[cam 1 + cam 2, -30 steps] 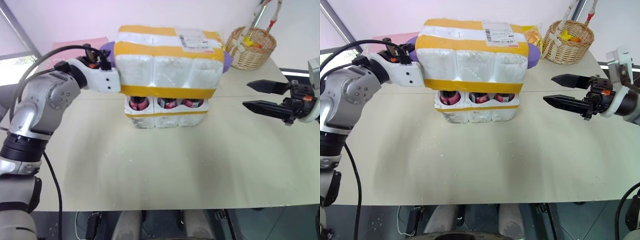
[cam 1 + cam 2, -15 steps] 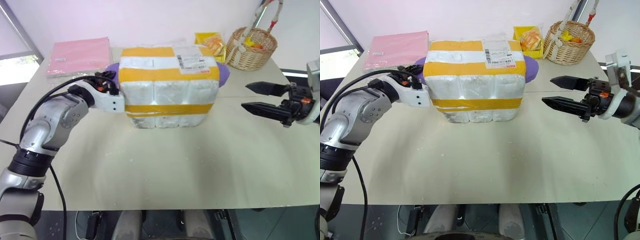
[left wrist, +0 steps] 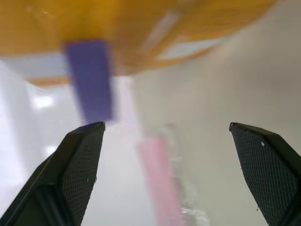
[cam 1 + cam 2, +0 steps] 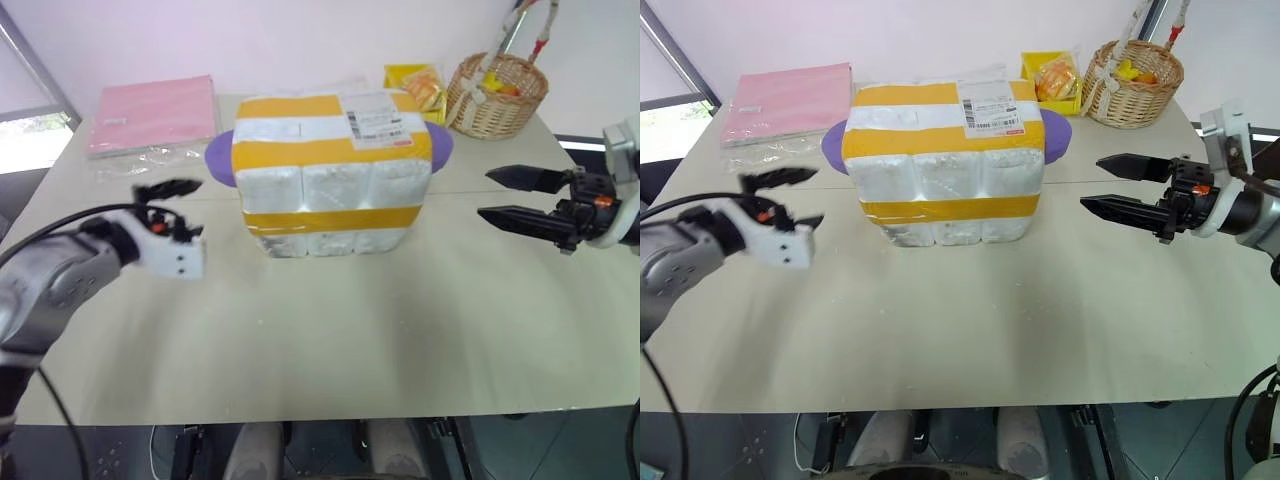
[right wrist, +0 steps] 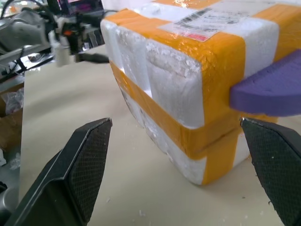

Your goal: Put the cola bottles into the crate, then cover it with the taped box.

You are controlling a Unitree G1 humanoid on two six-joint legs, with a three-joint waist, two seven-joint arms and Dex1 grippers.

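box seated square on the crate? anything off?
Nothing stands out. The taped box sits level on the crate, their front faces flush and the yellow bands meeting at the seam. No bottles show. Small white crumbs dot the table. Both grippers, left and right, are open and clear of the box.

Taped box (image 4: 332,170) sits mid-tabletop (image 4: 330,330), set down over the crate (image 4: 325,240), whose base shows just beneath it. Left gripper (image 4: 176,212) off to the box's left, apart from it; right gripper (image 4: 512,198) well to its right, fingers toward it. Behind: folder (image 4: 153,112) at far left, small tray (image 4: 413,82) and basket (image 4: 497,95) at far right, tray just left of basket.
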